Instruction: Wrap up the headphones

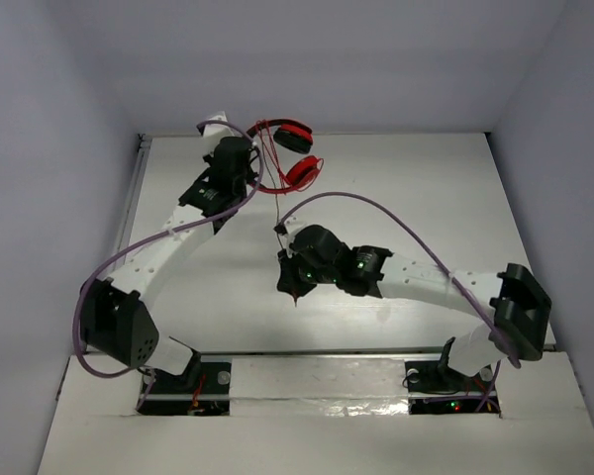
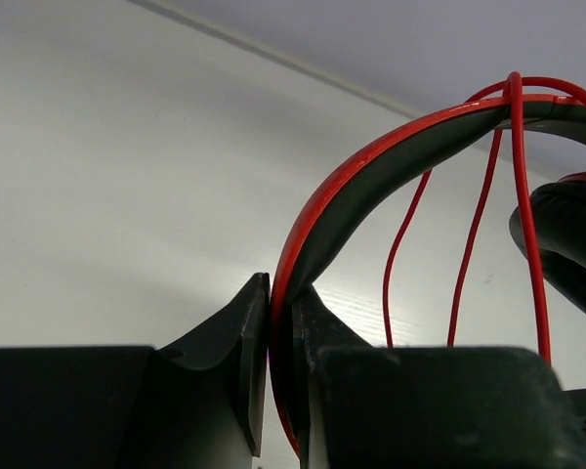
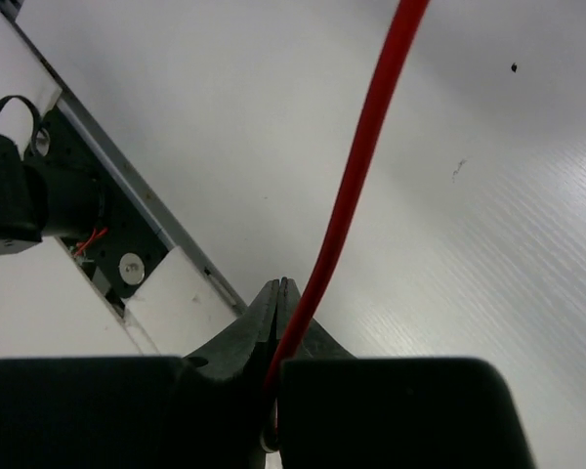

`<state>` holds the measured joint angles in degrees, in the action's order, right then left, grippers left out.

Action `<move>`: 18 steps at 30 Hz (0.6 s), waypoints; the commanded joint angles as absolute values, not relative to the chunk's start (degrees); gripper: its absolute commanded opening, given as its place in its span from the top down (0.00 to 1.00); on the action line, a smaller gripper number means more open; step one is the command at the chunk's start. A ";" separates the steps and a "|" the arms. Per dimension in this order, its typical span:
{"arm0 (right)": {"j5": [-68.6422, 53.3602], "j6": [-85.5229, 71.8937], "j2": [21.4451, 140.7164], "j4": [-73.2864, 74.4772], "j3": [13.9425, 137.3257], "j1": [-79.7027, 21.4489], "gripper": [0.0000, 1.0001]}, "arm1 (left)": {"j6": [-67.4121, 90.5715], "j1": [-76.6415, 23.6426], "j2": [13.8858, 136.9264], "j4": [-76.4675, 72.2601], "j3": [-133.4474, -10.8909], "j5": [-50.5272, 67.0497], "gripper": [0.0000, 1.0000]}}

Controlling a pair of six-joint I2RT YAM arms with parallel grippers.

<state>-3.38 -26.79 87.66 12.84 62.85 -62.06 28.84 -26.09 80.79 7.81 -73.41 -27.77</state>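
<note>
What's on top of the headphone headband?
The red cable crosses over the headband, strands hanging beneath. The left gripper, clamped on the headband, hides its lower end.

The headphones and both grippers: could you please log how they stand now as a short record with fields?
headphones: red over-ear, at the far side of the white table
left gripper: shut on the headband, one finger on each face
right gripper: shut on the cable, nearer mid-table
cable: thin, red; passes over the headband, strands hanging below it; one run leads straight to the right gripper
wrapping: begun, not finished
</note>
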 commanded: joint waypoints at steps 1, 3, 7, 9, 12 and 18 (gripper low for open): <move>-0.80 -23.47 83.68 26.79 69.25 -63.54 1.00 | 25.14 -28.04 82.26 5.62 -73.22 -35.32 1.00; -0.26 -22.86 82.01 31.62 72.31 -63.54 1.00 | 24.00 -29.44 83.23 6.15 -72.08 -35.95 1.00; 4.91 -20.14 80.25 37.61 77.32 -63.54 1.00 | 22.77 -32.07 83.67 7.29 -71.02 -36.12 1.00; 7.55 -19.34 80.24 40.77 79.53 -63.54 1.00 | 22.50 -33.22 83.50 8.43 -70.93 -36.39 1.00; 13.34 -17.15 79.72 42.27 81.91 -63.54 1.00 | 21.54 -34.36 82.18 9.31 -69.53 -33.76 1.00; 22.93 -10.47 79.54 40.43 83.85 -63.54 1.00 | 16.79 -37.18 80.07 11.33 -67.15 -27.00 1.00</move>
<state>15.81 -15.42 80.58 40.12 81.25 -63.13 18.87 -35.99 84.53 13.17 -67.85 -30.55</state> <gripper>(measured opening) 0.010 0.080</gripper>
